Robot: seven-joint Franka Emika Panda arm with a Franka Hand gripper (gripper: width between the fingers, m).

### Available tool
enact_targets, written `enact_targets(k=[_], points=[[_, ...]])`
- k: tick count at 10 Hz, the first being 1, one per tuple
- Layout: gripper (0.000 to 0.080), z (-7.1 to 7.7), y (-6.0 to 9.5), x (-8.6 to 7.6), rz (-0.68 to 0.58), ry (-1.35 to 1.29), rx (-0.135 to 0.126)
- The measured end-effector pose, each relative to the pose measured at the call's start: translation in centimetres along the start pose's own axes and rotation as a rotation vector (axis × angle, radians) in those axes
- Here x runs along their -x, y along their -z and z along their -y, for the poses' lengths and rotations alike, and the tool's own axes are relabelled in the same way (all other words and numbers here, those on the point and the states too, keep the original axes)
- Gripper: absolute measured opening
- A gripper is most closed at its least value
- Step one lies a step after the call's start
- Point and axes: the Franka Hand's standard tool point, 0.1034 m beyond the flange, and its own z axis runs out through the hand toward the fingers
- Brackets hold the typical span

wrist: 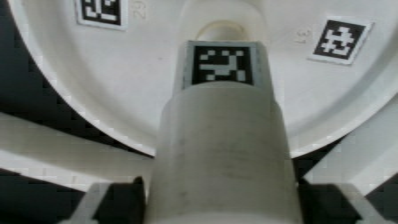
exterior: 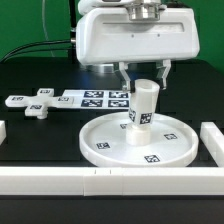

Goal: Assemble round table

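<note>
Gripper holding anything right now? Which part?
Yes: the cylinder leg, pinched at its upper end by the gripper, lower end at the round disc's centre.

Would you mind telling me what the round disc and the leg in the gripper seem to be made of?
The disc: probably white plastic, matte to faintly satin, with an evenly moulded raised rim. The leg: likely the same white plastic, judging by its smooth, uniform, softly shaded surface. The square tags on both look like printed stickers.
</note>
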Motion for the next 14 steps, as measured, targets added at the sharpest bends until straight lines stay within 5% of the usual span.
enact_targets(k=[3,5,7,8,11,14], points=[[0.0409,-2.7,0.0,1.8,-0.043,-0.028,0.058],[0.0409,-2.6,0.0,1.7,-0.044,-0.031,0.054],[0.0606,-1.8,0.1,1.0,-0.004,-0.038,0.011],[0.0637,-2.1,0.3,0.4,0.012,-0.04,-0.005],[0.0648,-2.4,1.6,-1.5,0.033,-0.031,-0.034],[0.0649,-2.7,2.3,-1.9,0.029,-0.028,-0.031]])
